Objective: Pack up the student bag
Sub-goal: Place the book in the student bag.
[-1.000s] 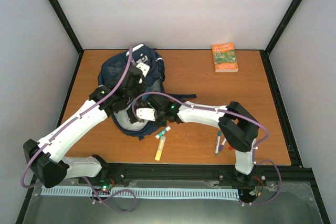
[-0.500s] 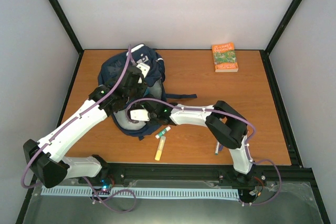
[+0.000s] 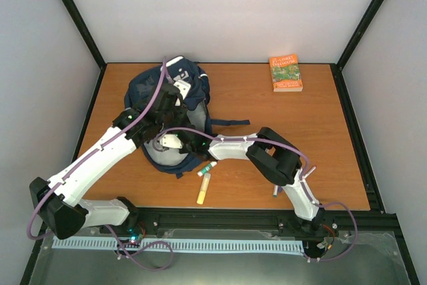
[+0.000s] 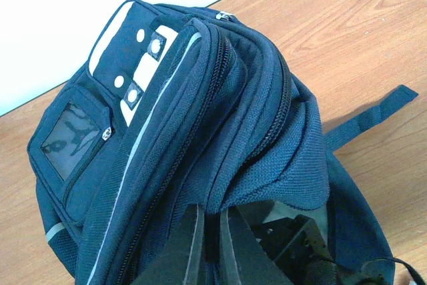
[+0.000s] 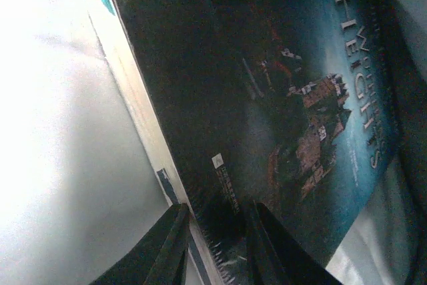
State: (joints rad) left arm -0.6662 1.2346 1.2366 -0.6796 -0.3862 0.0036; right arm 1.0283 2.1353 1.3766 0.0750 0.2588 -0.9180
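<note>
As seen from above, noted student bag (image 3: 190, 81) at left rear of surface (image 3: 300, 131), long axis near-to-far, open mouth toward the arms; left tool (image 3: 179, 93) on its rim, right tool (image 3: 163, 143) set inside the mouth. From left wrist: left tool clenched on rim fabric, front pockets turned left. From right wrist: right tool over dark book (image 5: 267, 98) inside. Judged mid-insertion; next calls for pushing deeper, then releasing.

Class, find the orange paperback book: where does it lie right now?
In the top view the orange paperback book lies flat near the far edge of the wooden table, right of centre, apart from the navy blue fabric backpack.
</note>
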